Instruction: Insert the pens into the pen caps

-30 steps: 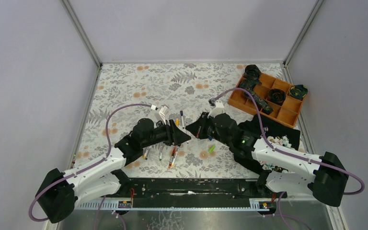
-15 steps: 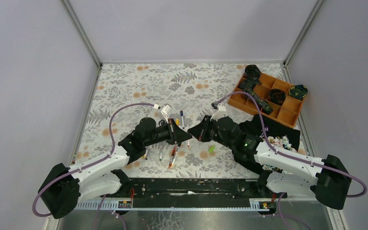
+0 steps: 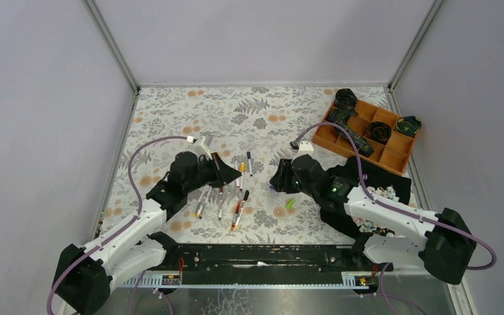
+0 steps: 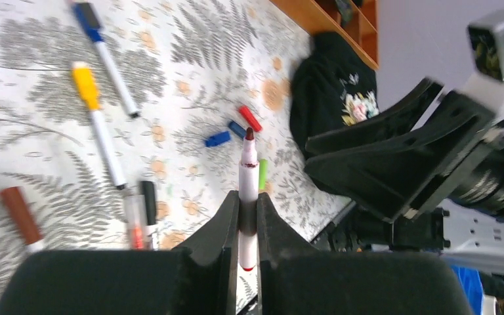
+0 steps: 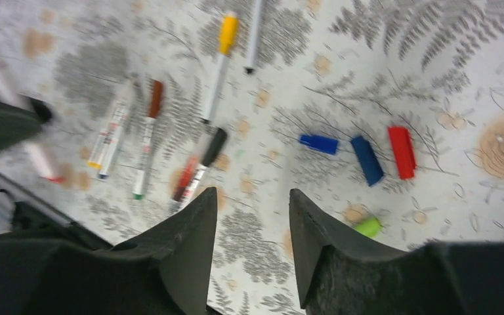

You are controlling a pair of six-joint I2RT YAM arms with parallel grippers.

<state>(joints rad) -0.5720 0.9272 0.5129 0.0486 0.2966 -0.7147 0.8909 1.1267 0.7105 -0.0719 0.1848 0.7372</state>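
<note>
While the top view has the left gripper (image 3: pixel 234 174) and right gripper (image 3: pixel 275 182) facing over loose pens (image 3: pixel 238 209), the left wrist shows fingers clenched on a red-tipped pen (image 4: pixel 248 164), tip pointing toward the red cap (image 4: pixel 250 118). Right wrist: jaws parted, empty; that cap lies nearer them, rightward.

- Pens (image 5: pixel 218 65): eight, as far as can be told, all left of the tray (image 3: pixel 388 156).
- Loose pen caps (image 5: pixel 366 159): four, two blue, one red, one green, left of the tray.
- Tray: one.
- Black cloth (image 3: pixel 387 180): one, just below the tray.
</note>
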